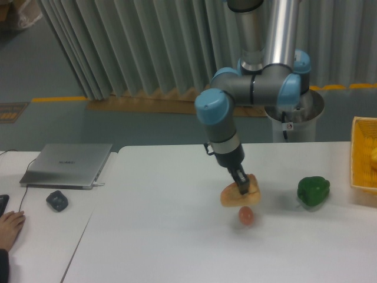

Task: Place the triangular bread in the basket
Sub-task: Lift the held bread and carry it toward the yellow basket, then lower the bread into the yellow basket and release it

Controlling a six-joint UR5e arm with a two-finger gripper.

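The triangular bread (238, 194), golden-tan and puffy, hangs just above the white table near its middle. My gripper (242, 188) is shut on it, fingers pressed into its top, with the arm reaching down from the upper right. The yellow lattice basket (364, 154) stands at the table's far right edge, partly cut off by the frame, well to the right of the bread.
A small brown egg (246, 216) lies on the table just below the bread. A green pepper (313, 191) sits between the bread and the basket. At the left are a closed laptop (66, 165), a dark mouse (57, 201) and a person's hand (9, 227).
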